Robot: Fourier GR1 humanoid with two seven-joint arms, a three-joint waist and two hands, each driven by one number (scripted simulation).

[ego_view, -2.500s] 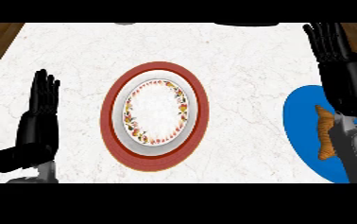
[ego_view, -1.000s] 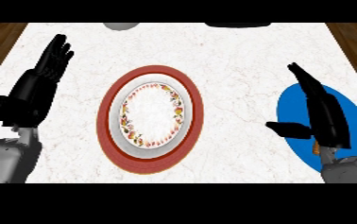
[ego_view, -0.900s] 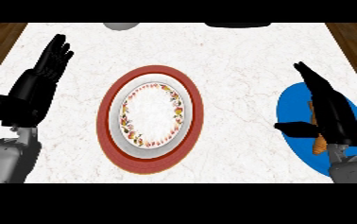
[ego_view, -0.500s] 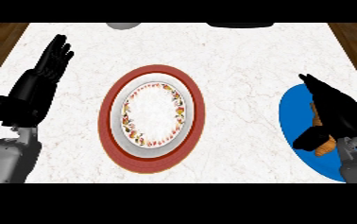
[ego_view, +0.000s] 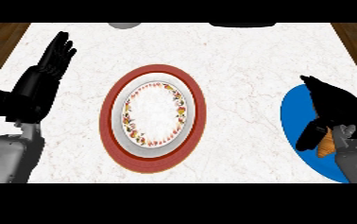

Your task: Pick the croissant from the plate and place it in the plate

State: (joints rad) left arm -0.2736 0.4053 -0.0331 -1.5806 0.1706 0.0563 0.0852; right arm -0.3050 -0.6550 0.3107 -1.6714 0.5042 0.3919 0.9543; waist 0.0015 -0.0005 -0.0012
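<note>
A blue plate [ego_view: 296, 116] lies at the right edge of the counter, partly cut off by the view. On it an orange-brown croissant [ego_view: 325, 143] shows only as a small strip. My right hand [ego_view: 333, 107] lies over the croissant with fingers stretched out and thumb apart, hiding most of it. A white plate with a floral rim [ego_view: 155, 113] sits on a red plate [ego_view: 115, 138] in the middle of the counter. My left hand [ego_view: 43, 79] rests open at the left edge, fingers up.
A grey object [ego_view: 123, 25] and a dark object [ego_view: 242, 24] peek in at the counter's far edge. Wooden floor shows past the marble top at both upper corners.
My right hand has moved toward me over the blue plate and lowered onto the croissant, fingers still stretched out. The left hand has stayed still over the last second.
</note>
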